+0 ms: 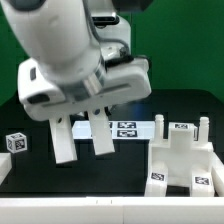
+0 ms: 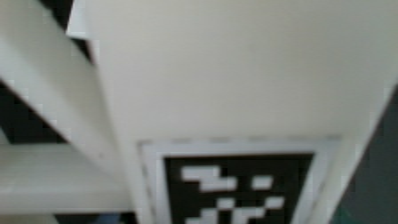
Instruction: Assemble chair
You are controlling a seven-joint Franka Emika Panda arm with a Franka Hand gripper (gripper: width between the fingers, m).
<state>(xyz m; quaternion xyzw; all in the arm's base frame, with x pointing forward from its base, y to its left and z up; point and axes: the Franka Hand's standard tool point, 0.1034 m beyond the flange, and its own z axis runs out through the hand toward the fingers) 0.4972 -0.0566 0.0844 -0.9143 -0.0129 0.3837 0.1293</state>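
Flat white plastic chair panel [image 2: 222, 90] with a black-and-white square tag fills the wrist view, so it sits right at the gripper [image 1: 84, 115]. Jaws: can't tell. The arm body hides them and the wrist view shows no finger, so pinching or just close is unclear. Under the wrist, two white plastic bars [image 1: 63, 140] slant down to mid-table [image 1: 115, 175], long axes parallel and tilted. Likely target: blocky white chair assembly [image 1: 182, 162] at the table's front corner, exterior view's right, well apart from the bars. Small tagged white cube [image 1: 15, 142] near the edge on the exterior view's left. Marker board [image 1: 126, 128] lies behind.
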